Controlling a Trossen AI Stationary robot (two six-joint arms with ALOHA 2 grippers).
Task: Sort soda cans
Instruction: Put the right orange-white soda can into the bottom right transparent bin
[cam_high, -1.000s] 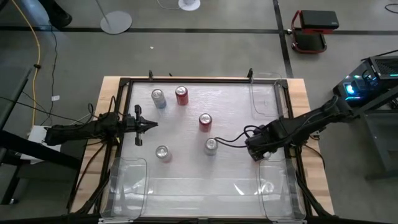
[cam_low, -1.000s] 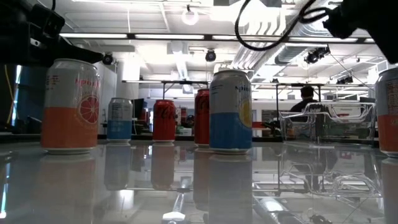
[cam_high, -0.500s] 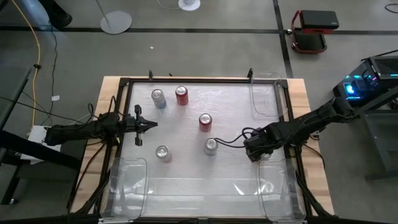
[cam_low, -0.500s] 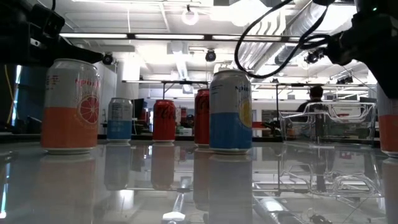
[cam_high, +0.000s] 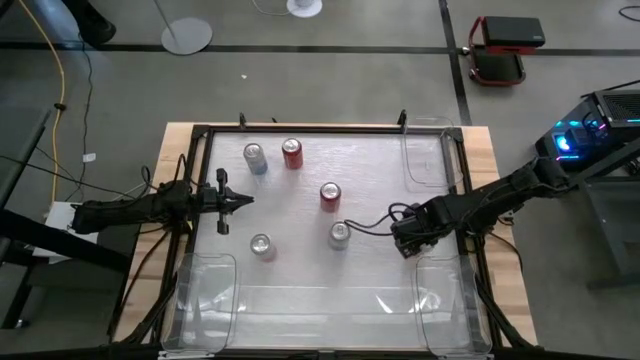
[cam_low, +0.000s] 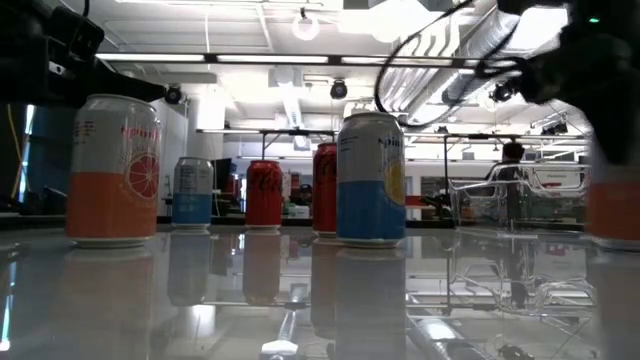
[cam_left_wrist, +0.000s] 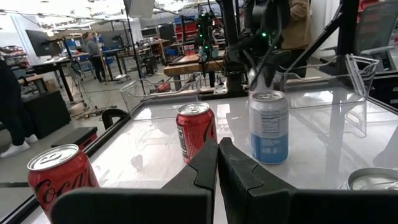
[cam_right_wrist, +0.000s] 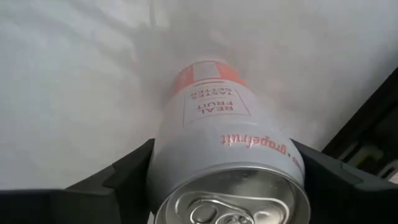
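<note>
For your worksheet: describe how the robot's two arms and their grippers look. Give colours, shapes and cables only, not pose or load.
Both arms are dark, slim and jointed. The left gripper ends in two black tapered fingers with angular, faceted pads. Black cables run along the left arm. A black cable loops loosely from the right arm near the right gripper, whose fingers are black too.

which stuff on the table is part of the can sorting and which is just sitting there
Part of the job:
- two red cans
- silver cans
- grapefruit can, gripped by the right hand

Just there:
- clear bins, possibly sorting targets
- left hand, shut, holding nothing, at the left edge
</note>
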